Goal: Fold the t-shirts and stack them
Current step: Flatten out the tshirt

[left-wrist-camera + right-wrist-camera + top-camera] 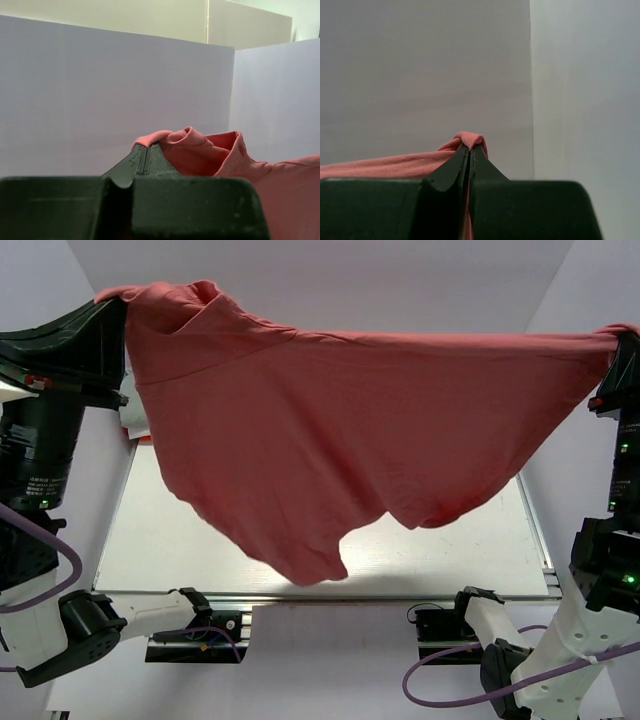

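A salmon-pink t-shirt (340,430) hangs stretched in the air between my two grippers, high above the table, its loose lower part sagging to a point near the table's front. My left gripper (112,302) is shut on one edge at the upper left; the left wrist view shows the pink cloth (200,152) pinched at the fingertips (144,150). My right gripper (622,335) is shut on the opposite edge at the upper right; the right wrist view shows a fold of cloth (469,139) clamped between the fingers (470,150). The grey, red and white shirts are only partly in view.
The pale table top (200,550) lies below the hanging shirt, its front edge rail (400,592) near the arm bases. White panel walls (350,285) close the back and both sides. Purple cables (440,695) loop by the bases.
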You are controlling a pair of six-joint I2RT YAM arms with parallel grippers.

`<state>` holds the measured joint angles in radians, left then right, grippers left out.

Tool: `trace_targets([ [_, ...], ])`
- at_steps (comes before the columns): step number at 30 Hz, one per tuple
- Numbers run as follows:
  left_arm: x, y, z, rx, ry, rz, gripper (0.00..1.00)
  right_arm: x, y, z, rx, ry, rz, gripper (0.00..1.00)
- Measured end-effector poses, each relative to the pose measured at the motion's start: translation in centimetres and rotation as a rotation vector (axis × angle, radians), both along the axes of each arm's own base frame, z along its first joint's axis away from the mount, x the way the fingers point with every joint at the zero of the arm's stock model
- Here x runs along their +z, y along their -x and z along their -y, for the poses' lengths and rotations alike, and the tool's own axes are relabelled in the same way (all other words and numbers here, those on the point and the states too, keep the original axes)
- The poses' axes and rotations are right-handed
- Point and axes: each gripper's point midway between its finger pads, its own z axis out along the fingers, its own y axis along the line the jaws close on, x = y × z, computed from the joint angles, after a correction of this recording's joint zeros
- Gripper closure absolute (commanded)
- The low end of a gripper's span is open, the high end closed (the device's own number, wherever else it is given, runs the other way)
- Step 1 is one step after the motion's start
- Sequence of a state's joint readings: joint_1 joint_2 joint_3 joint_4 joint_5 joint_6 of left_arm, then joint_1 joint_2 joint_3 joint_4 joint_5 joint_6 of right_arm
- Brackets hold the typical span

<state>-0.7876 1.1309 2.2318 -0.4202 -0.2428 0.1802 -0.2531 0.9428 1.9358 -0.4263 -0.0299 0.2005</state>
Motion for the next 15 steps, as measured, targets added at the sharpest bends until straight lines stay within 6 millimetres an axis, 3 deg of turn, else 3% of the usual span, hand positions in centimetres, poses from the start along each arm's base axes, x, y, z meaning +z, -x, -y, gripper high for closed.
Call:
trace_targets([
  [4, -0.6, -1.8, 0.5, 0.052, 0.001, -0.02, 1.0, -0.8, -1.2, -0.1, 0.018, 0.006, -0.013, 1.0],
  [7, -2.7, -5.9, 1.7, 0.168, -0.006, -0.09, 1.0, -3.8, -4.6, 0.1, 0.056, -0.008, -0.102, 1.0],
  [11, -8.6, -14.2, 5.6, 0.35, -0.085, -0.249, 1.0, -11.5, -11.9, 0.1, 0.162, -0.056, -0.305, 1.0],
  [15, -18.4, -23.6, 10.7, 0.48, -0.253, -0.436, 1.0, -21.9, -19.3, 0.4, 0.26, -0.155, -0.565, 1.0],
])
